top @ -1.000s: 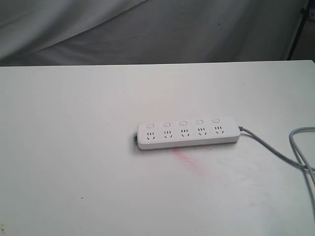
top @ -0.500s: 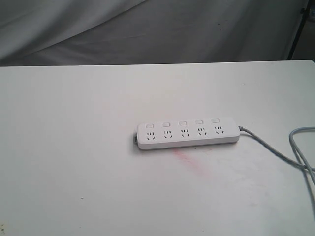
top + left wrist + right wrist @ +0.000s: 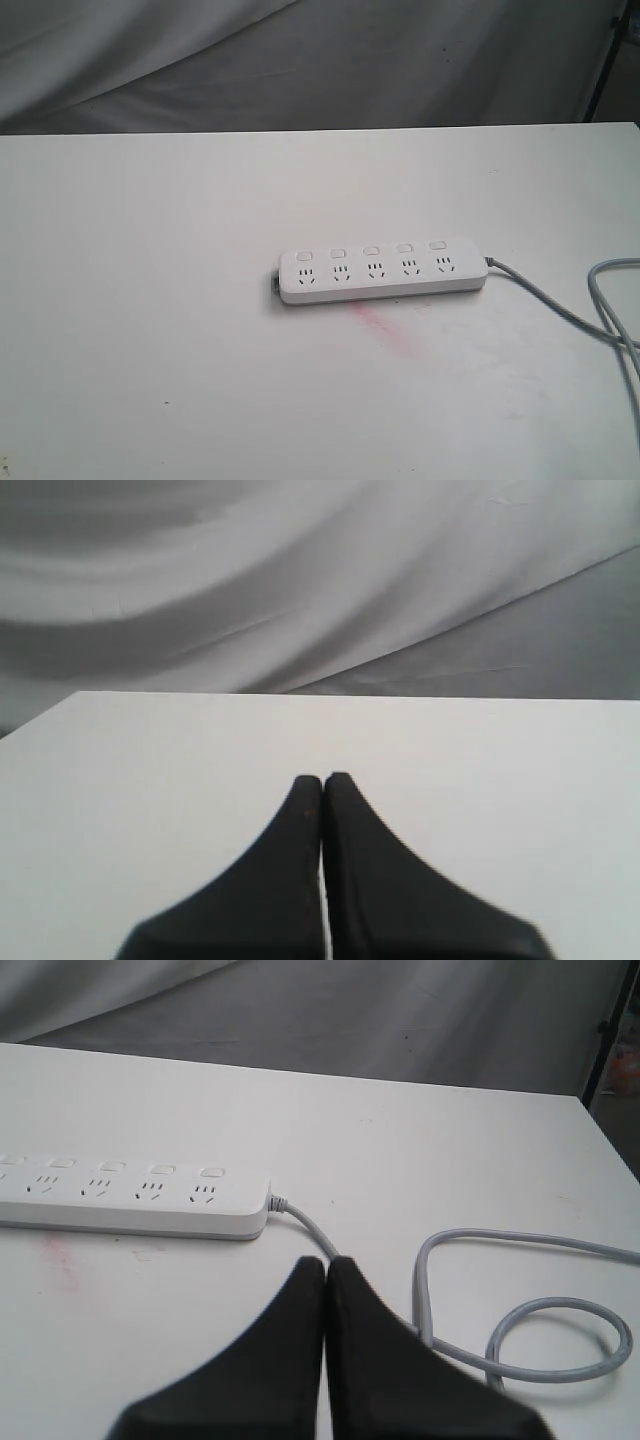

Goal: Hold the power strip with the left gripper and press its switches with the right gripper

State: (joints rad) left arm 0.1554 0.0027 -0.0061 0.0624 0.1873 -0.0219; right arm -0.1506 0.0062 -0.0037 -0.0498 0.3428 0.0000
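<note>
The white power strip (image 3: 380,270) lies flat near the middle of the white table (image 3: 150,300), its five switches (image 3: 370,250) in a row above the sockets. The strip (image 3: 130,1200) also shows in the right wrist view, with its grey cable (image 3: 520,1310) looping across the table. My right gripper (image 3: 325,1265) is shut with nothing in it, hanging short of the strip's cable end. My left gripper (image 3: 322,780) is shut and empty over bare table; the strip is out of its view. Neither gripper shows in the exterior view.
The grey cable (image 3: 600,310) runs from the strip's right end toward the table's right edge. A faint pink smear (image 3: 390,332) marks the table just in front of the strip. Grey cloth (image 3: 300,60) hangs behind the table's far edge.
</note>
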